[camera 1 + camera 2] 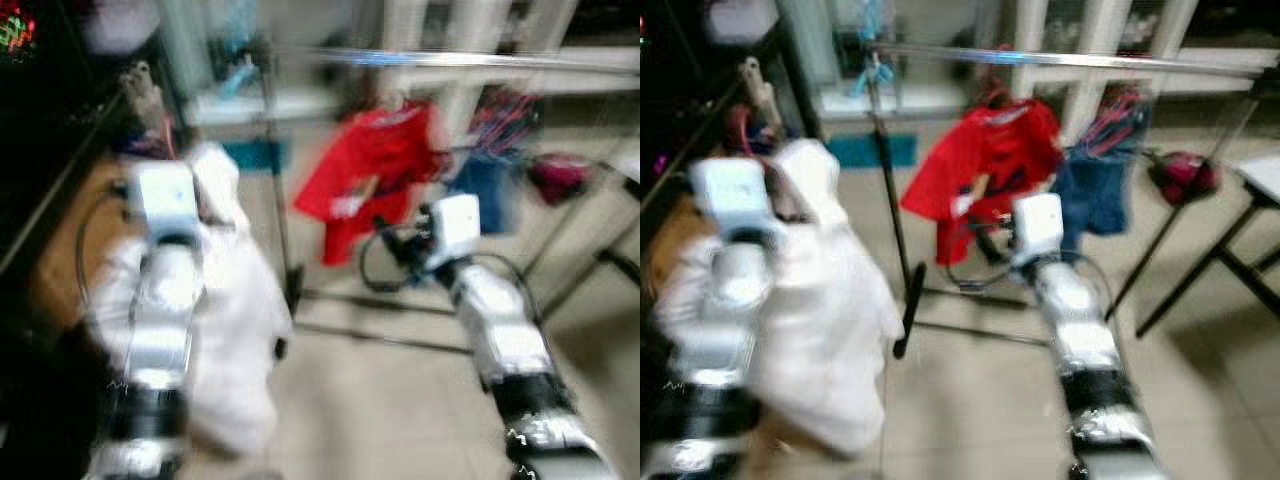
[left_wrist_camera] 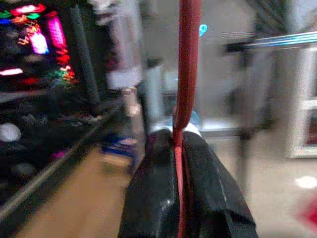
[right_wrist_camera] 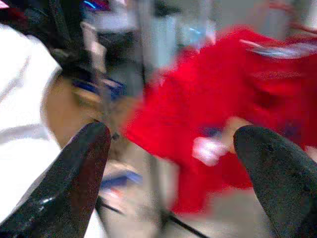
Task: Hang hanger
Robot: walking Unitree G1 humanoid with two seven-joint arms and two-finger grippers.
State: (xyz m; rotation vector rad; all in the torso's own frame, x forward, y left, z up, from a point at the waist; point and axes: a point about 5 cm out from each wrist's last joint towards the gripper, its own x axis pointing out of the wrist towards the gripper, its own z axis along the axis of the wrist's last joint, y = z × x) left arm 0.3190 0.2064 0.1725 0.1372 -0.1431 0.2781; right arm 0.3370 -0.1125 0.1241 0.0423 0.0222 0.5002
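Both eye views are blurred by motion. My left gripper is shut on a red hanger, whose thin strip rises from between the fingers. A white garment hangs on it, draped beside and under my left arm. Ahead stands a clothes rack with a silver rail and a dark upright pole. A red shirt hangs from the rail. My right gripper is open with nothing in it, held low in front of the red shirt.
A blue garment hangs to the right of the red shirt, with a dark red bag beyond it. Black table legs stand at the right. Dark shelving and a wooden surface lie at the left. The rack's base bars cross the tiled floor.
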